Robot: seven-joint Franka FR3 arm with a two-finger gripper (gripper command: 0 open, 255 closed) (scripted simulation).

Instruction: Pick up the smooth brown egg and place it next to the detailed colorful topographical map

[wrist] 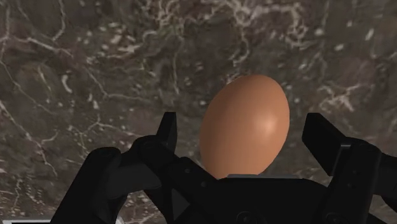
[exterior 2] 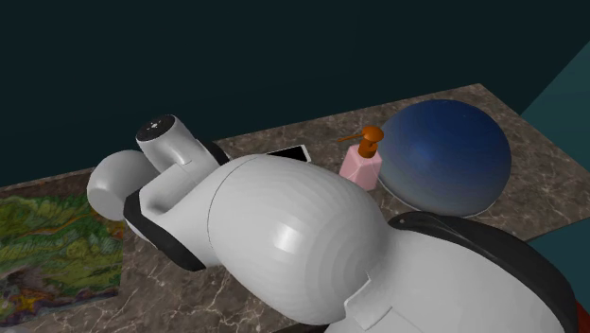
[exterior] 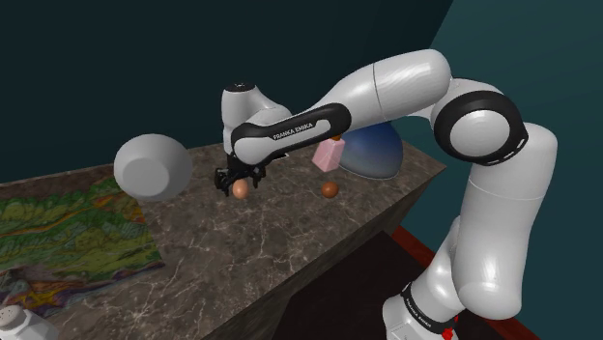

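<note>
A smooth orange-brown egg (exterior: 241,189) (wrist: 245,124) sits between the fingers of my black gripper (exterior: 240,180) (wrist: 243,130), low over the dark marble counter (exterior: 290,241). In the wrist view the fingers (wrist: 169,130) stand apart on either side of the egg, with a small gap at each side, so the gripper is open around it. A second, darker brown egg (exterior: 330,189) lies on the counter toward the shoulder view's right. The colourful topographical map (exterior: 68,227) (exterior 2: 47,236) lies flat at the shoulder view's left end of the counter.
A grey sphere (exterior: 153,167) (exterior 2: 113,184) stands between the gripper and the map. A pink pump bottle (exterior: 329,152) (exterior 2: 362,161) and a blue dome (exterior: 372,150) (exterior 2: 444,156) stand behind the darker egg. A white-capped bottle (exterior: 19,324) sits by the map's near corner.
</note>
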